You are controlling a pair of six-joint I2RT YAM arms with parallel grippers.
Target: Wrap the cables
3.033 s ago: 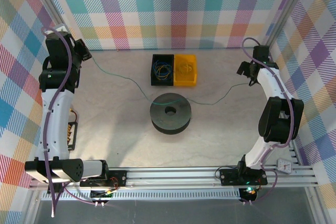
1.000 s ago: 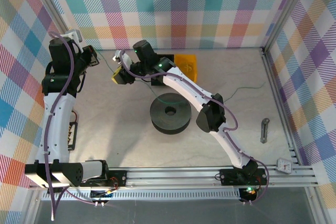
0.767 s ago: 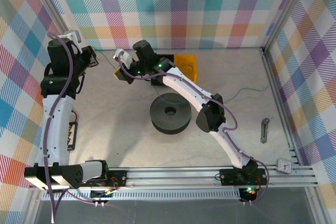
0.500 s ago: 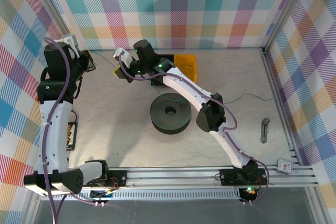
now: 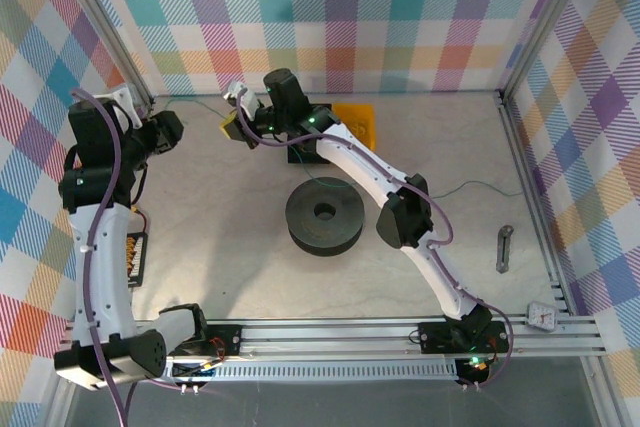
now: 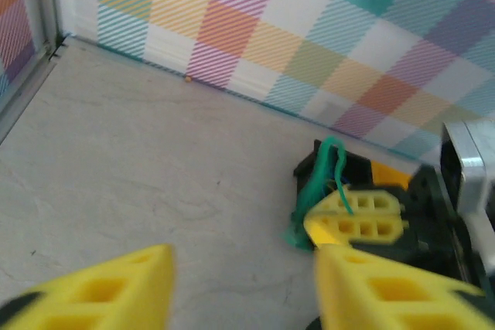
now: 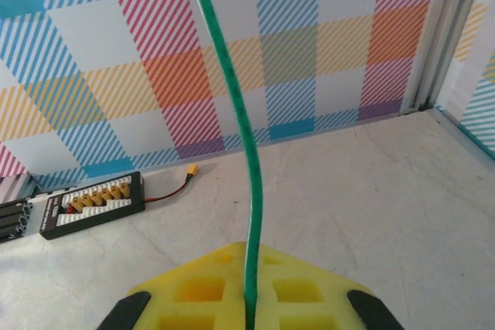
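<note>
Now, right gripper: pressed together on the green cable;
Left gripper: fingers apart, nothing between them;
Cable's run: rises out of the right gripper; its tail trails right of the black spool;
Bearing: held stretch lies ahead-right of the left gripper, near; right arm nearer

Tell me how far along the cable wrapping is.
Done: very little; I can see no turns on the black spool. In hand: the right tool is shut on the green cable, which rises from between its fingers, over at the far left. The left tool is open, facing it and holding nothing. Left: winding that cable onto the spool, probably the whole length.
</note>
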